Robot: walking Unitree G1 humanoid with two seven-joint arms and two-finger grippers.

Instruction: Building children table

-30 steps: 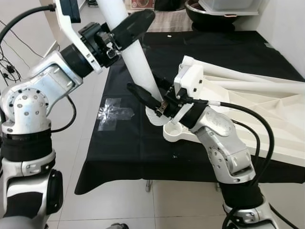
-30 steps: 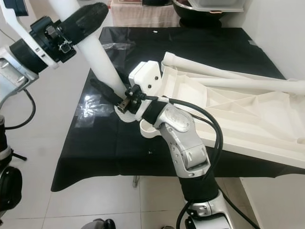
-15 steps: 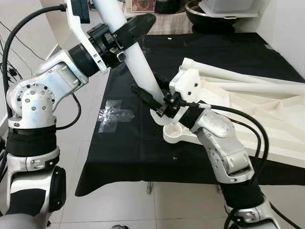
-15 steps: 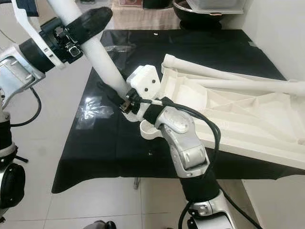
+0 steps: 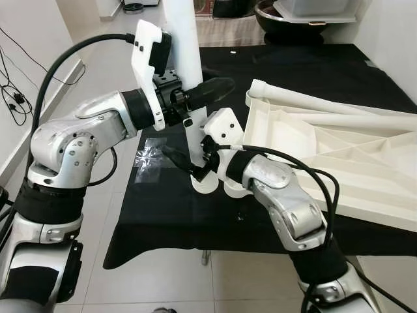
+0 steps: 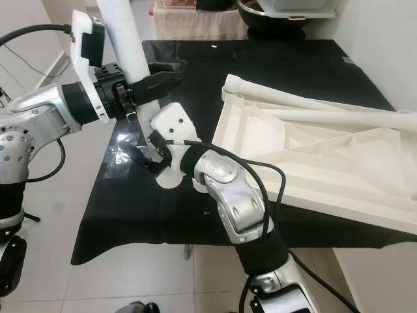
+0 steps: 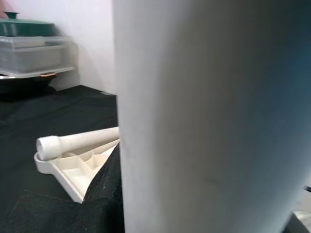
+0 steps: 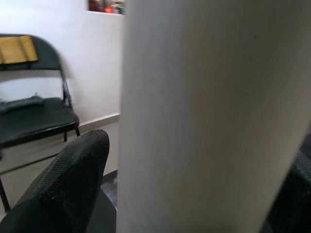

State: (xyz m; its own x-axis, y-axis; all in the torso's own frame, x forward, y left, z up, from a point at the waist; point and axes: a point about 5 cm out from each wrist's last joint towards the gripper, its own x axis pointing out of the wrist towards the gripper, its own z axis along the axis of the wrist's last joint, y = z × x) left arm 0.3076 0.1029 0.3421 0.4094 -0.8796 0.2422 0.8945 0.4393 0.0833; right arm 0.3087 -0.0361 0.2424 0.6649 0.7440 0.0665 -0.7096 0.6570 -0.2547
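A thick white table leg (image 5: 186, 59) is held nearly upright above the black-covered table (image 5: 306, 72). Its flared base (image 5: 205, 184) hangs above the cloth just left of the corner socket (image 5: 234, 187) of the upturned white tabletop (image 5: 339, 156). My left gripper (image 5: 195, 98) is shut on the leg's middle, one black finger (image 5: 212, 87) wrapping its right side. My right gripper (image 5: 187, 164) is shut on the leg just above the base. Close up, the leg (image 7: 209, 121) hides most of the left wrist view, and the leg (image 8: 209, 121) sits beside one black finger (image 8: 73, 179) in the right wrist view.
Two more white legs (image 5: 326, 104) lie across the upturned tabletop. A patch of clear tape (image 5: 153, 153) is stuck on the cloth at the left. A dark bowl (image 5: 293, 19) sits at the back. A black folding chair (image 8: 34, 116) stands by the wall. Tiled floor lies beyond the table's left and front edges.
The leg has swung from a steep tilt to nearly upright. Its base has shifted left, away from the tabletop's corner socket. Both arms moved with it, still gripping.
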